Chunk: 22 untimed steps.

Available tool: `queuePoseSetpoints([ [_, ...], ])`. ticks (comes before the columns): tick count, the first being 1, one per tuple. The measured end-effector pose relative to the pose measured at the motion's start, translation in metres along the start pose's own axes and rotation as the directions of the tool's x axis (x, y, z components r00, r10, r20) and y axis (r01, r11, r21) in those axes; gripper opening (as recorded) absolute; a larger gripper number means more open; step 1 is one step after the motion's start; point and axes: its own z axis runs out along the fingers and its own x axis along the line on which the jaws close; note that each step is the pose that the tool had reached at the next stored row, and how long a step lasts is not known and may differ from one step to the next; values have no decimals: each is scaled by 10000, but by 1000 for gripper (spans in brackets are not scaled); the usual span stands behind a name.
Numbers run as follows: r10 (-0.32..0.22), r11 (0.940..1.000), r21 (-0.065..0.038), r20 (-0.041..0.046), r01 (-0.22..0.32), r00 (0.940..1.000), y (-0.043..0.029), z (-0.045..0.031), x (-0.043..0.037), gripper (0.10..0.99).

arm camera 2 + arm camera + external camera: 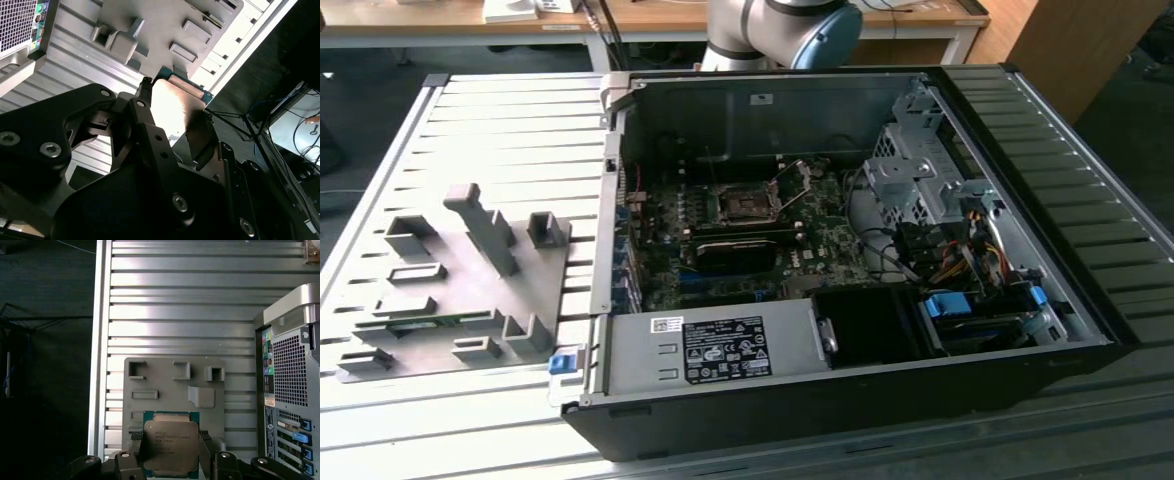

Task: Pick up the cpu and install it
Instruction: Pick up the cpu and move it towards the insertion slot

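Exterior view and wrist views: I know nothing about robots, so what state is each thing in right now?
cpu: gripped by its edges, held above the grey tray.
gripper: shut on the cpu.
computer case: lying on its side, side panel off, insides open.
motherboard socket: looks empty, no chip in it.

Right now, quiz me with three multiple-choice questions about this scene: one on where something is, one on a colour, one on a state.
1. Where is the cpu? A in the motherboard socket; B in the gripper; C on the floor.
2. The cpu's rim is: A red; B green; C yellow.
3. The computer case is: A open; B closed; C boxed up.
Answers: B, the gripper clamps it in both wrist views; B, a green edge frames its metal top; A, the exterior view shows its insides.
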Motion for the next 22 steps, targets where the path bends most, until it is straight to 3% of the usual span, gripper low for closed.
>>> queuePoseSetpoints([
  [22,0,10000,0,-1,0,10000,3,-6,-326,529],
])
